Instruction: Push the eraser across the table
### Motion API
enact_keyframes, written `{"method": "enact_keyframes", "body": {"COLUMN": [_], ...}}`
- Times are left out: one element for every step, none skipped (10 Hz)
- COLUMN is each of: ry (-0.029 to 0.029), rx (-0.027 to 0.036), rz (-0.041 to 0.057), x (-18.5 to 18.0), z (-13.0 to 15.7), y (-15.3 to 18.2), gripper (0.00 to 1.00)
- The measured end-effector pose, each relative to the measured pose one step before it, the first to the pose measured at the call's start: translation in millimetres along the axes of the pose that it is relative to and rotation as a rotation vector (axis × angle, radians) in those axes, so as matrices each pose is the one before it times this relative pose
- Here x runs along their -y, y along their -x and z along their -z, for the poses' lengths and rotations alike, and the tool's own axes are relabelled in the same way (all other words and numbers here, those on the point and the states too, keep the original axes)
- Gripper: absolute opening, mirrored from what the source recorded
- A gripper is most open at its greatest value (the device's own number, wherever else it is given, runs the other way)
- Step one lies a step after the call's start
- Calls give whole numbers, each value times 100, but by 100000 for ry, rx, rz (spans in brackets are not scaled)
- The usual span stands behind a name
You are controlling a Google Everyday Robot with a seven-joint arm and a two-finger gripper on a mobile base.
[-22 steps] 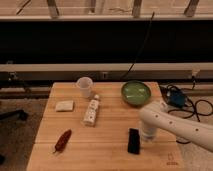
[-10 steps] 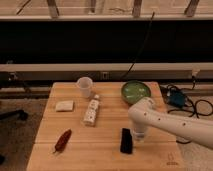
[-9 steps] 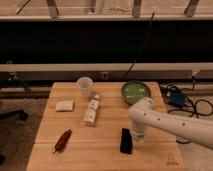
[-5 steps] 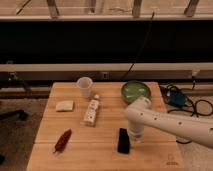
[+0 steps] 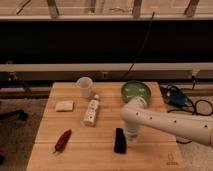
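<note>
Dark panelling crossed by a pale rail (image 5: 100,66) fills the back of the room, and in front of it stands the table (image 5: 100,152), a light wooden top of plank strips. On it, near the far edge and right of the middle, sits a green bowl (image 5: 137,91), and every place below is told from that bowl. The white arm (image 5: 170,124) comes in from the right, passing nearer the camera than the bowl, and bends down to the tabletop. The gripper (image 5: 130,136) is at its lower end, well nearer the camera than the bowl and close over the wood; whether it is spread or closed I cannot tell. The eraser (image 5: 120,140) lies flat right beside the gripper, on its left, so slightly left of the bowl and well nearer the camera. A white bottle (image 5: 91,111) lies on its side left of the bowl. A white cup (image 5: 85,86) stands further left, level with the bowl. A red pepper-like item (image 5: 63,140) lies far left and nearer the camera. A whitish pad (image 5: 64,105) lies far left. A small dark mark (image 5: 171,161) sits at the near corner to the bowl's right.
</note>
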Motion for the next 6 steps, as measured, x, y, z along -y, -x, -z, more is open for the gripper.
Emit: {"method": "enact_keyframes", "body": {"ry": [-160, -197, -140, -137, -181, -106], "rx": [-59, -109, -64, 17, -17, -105], "rz": [525, 1151, 797, 376, 297, 562], "x": [35, 124, 88, 55, 10, 47], "z": [15, 42, 25, 8, -13, 15], "y": [332, 549, 403, 247, 150, 290], "gripper": [0, 0, 0, 0, 0, 0]}}
